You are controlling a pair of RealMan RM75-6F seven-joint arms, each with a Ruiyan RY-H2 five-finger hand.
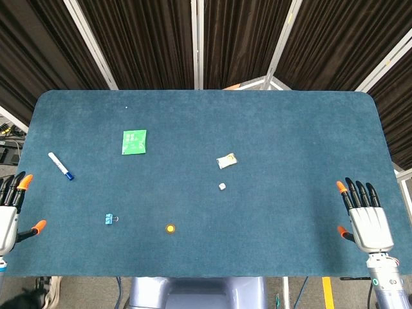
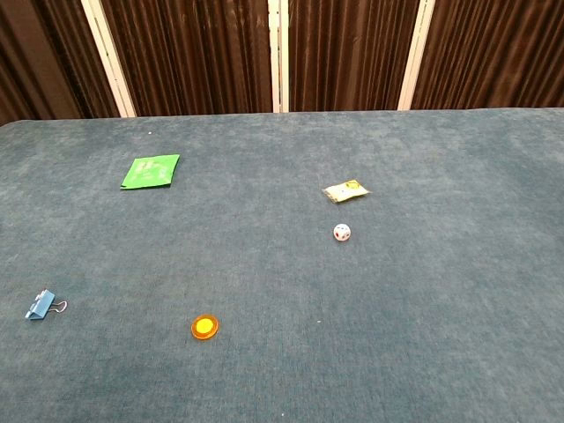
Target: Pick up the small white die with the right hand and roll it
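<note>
A blue table is filling the frame, with dark curtains hanging across the top. The die is lying right of centre, white with small dots. Just above it a small yellowish packet is lying flat, near but apart. A green packet is sitting in the upper left. A blue clip is resting at the lower left edge, and an orange disc is lying at lower centre-left, well apart from the die
</note>
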